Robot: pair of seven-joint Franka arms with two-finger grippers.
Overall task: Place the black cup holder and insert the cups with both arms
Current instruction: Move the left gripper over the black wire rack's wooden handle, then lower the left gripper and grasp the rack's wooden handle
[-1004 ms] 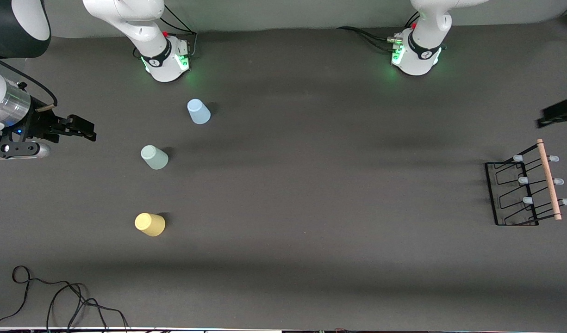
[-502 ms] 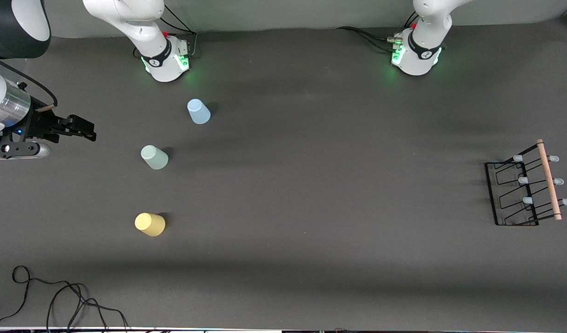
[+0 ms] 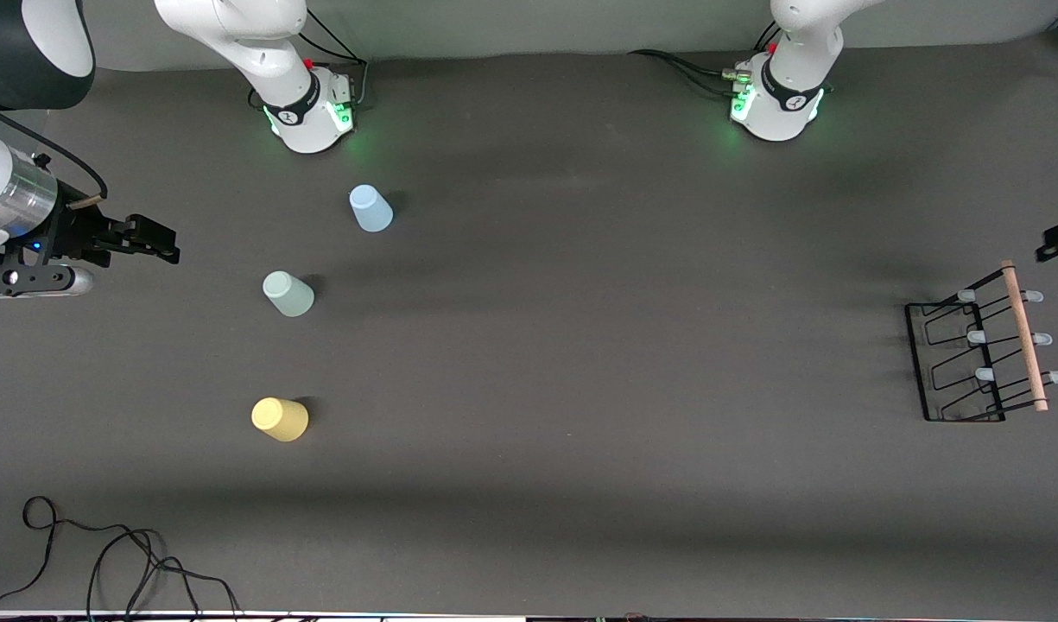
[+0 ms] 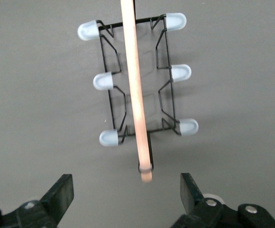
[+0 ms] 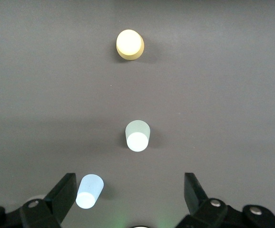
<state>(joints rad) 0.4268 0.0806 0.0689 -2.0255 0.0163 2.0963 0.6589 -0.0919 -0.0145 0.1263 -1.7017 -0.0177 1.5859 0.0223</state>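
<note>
The left pincer (image 4: 124, 194) hangs with its jaws wide and empty above the wooden handle end of the black cup holder (image 4: 137, 80), which stands at the left arm's end of the surface (image 3: 580, 345). The right pincer (image 5: 130, 194), equally wide and empty, is up over the blue cup (image 5: 89, 191), green cup (image 5: 138, 136) and yellow cup (image 5: 129, 44), all upside down at the right arm's end.

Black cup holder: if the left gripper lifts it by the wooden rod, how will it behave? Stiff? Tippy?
The black cup holder is open wire, so probably light and stiff. The wooden rod runs along its centre line, so a mid-rod grip should hang level; an end grip may let it tilt. The rod looks smooth and round, so it could swivel between the fingers of the open left gripper.
</note>
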